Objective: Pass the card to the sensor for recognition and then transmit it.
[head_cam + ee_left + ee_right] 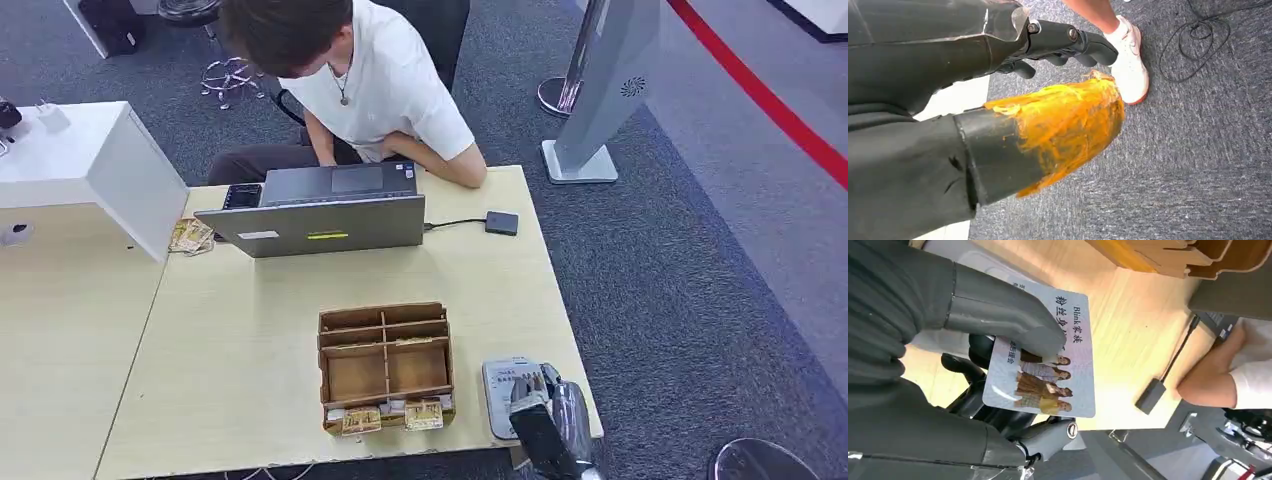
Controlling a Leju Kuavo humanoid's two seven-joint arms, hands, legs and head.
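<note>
My right hand [548, 412] hovers over the table's front right corner, pinching a printed card [1050, 360] between the thick thumb and the darker fingers. The card [523, 385] shows a group photo and printed text. Under it lies a white sensor pad [502, 393] flat on the table. My left hand [1063, 42] hangs over the carpet, its dark fingers curled in around nothing, the thumb tip wrapped in orange tape.
A cardboard divider box [386, 366] with cards in its front slots stands left of the sensor. A person sits behind a grey laptop [320, 210] across the table [250, 330]. A small black adapter [501, 222] lies on a cable. A white shoe [1129, 65] is near my left hand.
</note>
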